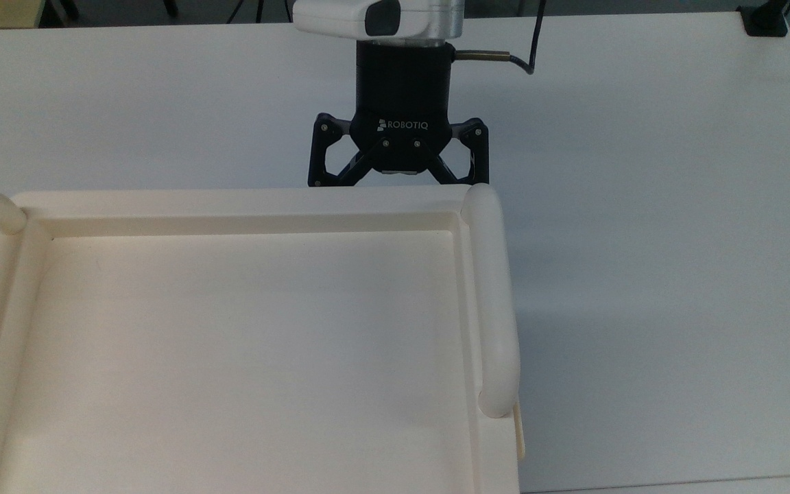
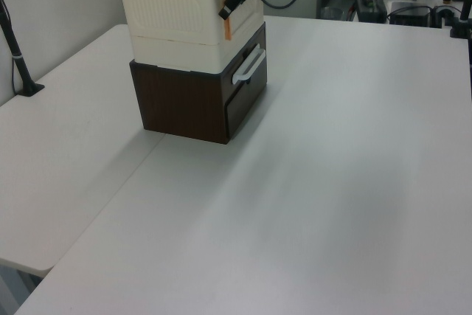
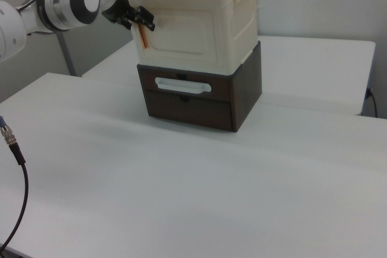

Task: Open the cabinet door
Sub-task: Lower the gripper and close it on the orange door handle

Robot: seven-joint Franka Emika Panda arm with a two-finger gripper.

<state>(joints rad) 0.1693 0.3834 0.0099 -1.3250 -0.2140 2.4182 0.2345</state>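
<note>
The cream cabinet (image 3: pixel 233 28) sits on a dark brown drawer unit (image 3: pixel 199 98). Its recessed top tray (image 1: pixel 244 343) and rounded rail (image 1: pixel 494 302) show in the top view. The cabinet door (image 3: pixel 181 35) is the flat front panel in the right view, with an orange strip (image 3: pixel 143 35) along its left edge. My gripper (image 3: pixel 143 22) is open at that edge, level with the strip's upper end. In the left view the gripper (image 2: pixel 228 8) hangs by the same orange strip (image 2: pixel 227 29). In the top view the gripper (image 1: pixel 399 177) has its fingertips hidden behind the cabinet's rim.
The drawer unit has a white bar handle (image 3: pixel 183 84) below the door. The white table (image 3: pixel 199 197) stretches wide in front of the cabinet. A black cable with a metal plug (image 3: pixel 11 140) lies at the right view's left edge. A black clamp post (image 2: pixel 18 57) stands at the left view's left.
</note>
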